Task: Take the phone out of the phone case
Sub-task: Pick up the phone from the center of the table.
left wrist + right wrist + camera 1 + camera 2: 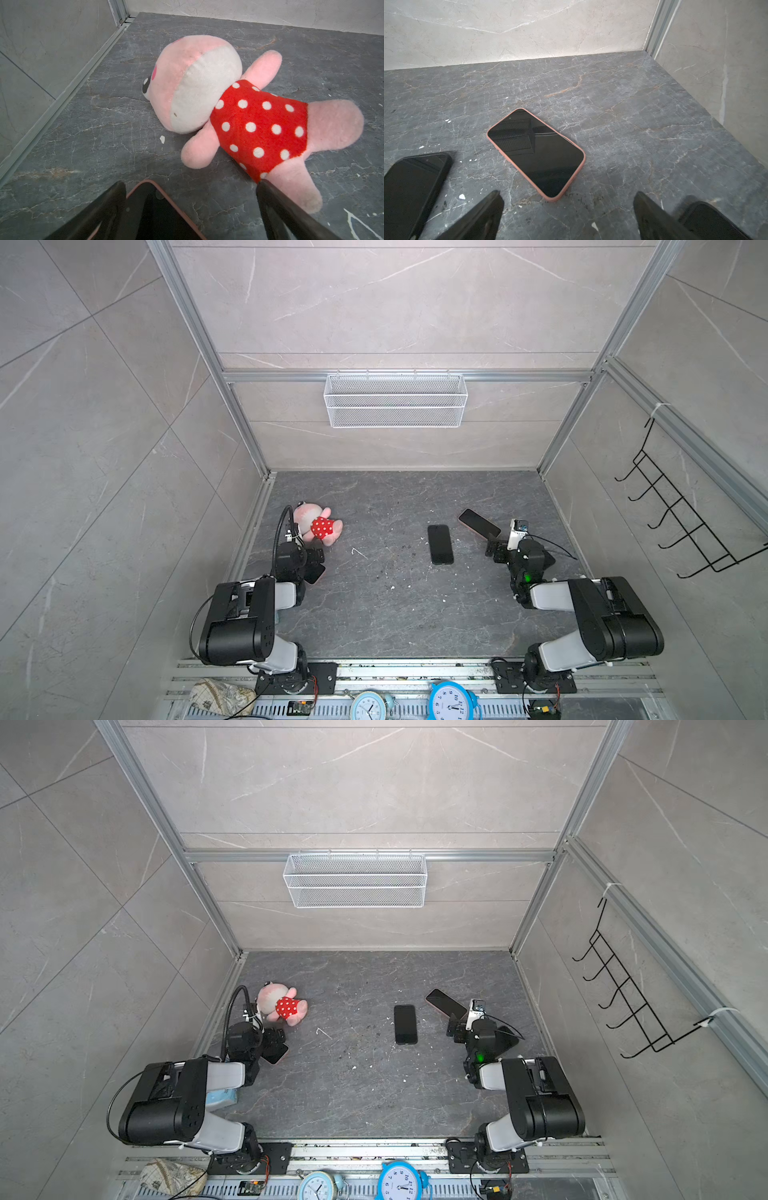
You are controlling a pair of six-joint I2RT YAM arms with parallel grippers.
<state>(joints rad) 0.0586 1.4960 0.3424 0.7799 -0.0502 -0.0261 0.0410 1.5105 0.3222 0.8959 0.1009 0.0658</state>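
Right gripper (568, 196) fully open, empty; pink-cased phone (535, 153) lies flat before it, near right edge of counter (643, 124). Left gripper (191, 184) fully open, empty.

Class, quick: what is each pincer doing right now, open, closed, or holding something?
Left pincer: open, holding nothing.
Right pincer: open, holding nothing.

The dark grey marbled surface (374, 614) is flecked with white specks. A pink plush toy (318, 524) in a red dotted dress lies near the far-left corner. A pink-cased phone (153, 214) lies by the left edge, closer in. A black phone (440, 544) lies flat right of centre, and a second pink-cased phone (478, 522) lies near it toward the right edge, screen up.
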